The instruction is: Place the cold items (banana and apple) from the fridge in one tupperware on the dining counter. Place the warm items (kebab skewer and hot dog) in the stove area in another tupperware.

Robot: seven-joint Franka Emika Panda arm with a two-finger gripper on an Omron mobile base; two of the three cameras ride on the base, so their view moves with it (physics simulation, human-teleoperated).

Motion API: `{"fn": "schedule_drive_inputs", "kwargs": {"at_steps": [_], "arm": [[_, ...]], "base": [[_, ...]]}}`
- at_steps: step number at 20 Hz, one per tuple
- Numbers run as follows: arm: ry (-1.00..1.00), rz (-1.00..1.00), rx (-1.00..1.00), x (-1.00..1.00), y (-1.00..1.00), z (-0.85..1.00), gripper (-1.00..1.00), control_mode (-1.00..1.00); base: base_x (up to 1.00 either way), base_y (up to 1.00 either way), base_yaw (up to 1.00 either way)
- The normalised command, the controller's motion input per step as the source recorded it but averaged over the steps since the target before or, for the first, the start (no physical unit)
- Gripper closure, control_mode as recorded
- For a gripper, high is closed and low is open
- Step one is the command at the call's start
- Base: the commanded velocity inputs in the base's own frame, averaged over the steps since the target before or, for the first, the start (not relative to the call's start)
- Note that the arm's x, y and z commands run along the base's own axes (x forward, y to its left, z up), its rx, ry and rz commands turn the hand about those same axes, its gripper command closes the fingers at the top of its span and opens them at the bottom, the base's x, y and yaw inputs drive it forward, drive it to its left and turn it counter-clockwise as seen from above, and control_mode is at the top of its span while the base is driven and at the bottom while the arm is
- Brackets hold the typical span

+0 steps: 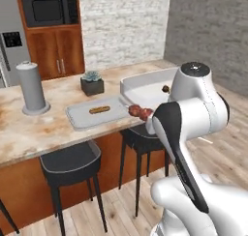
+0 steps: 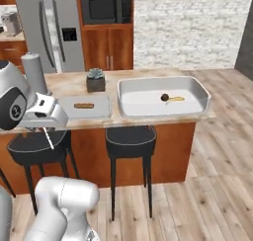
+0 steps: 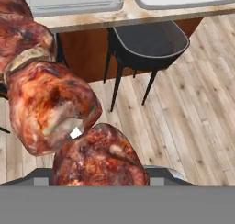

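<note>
the kebab skewer [image 3: 59,126] sits right at the gripper, its meat chunks crowding the hand view, so it appears held, with the jaws partly closed on it, though the fingertips themselves are hidden behind the meat. the skewer's long axis runs away from the hand toward the dining counter [image 1: 38,128]. the flat grey tray [image 1: 92,115] lies just ahead across the counter edge, already holding the hot dog [image 1: 99,109]; the meat end [image 1: 140,112] hovers just beside that tray's near corner. further on, the pale thick-rimmed tray [image 2: 197,89] holds the apple [image 2: 165,97] and the banana [image 2: 177,99]. the stick itself is hard to make out.
</note>
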Motion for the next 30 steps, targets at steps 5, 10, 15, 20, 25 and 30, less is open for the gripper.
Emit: {"fn": "schedule_drive_inputs", "kwargs": {"at_steps": [5,10,15,20,25,30], "arm": [[0.00,0.00,0.00,0.00,0.00,0.00,1.00,1.00],[0.00,0.00,0.00,0.00,0.00,0.00,1.00,1.00],[0.00,0.00,0.00,0.00,0.00,0.00,1.00,1.00],[0.00,0.00,0.00,0.00,0.00,0.00,1.00,1.00],[0.03,0.06,0.21,0.93,-0.59,-0.07,1.00,-1.00],[0.15,0.15,0.01,0.70,-0.37,-0.45,1.00,-1.00]], "base": [[0.44,-0.30,0.52],[0.73,-0.20,0.53],[0.93,-0.61,0.31],[0.71,-0.87,0.11],[0.00,0.00,0.00],[0.00,0.00,0.00]]}}
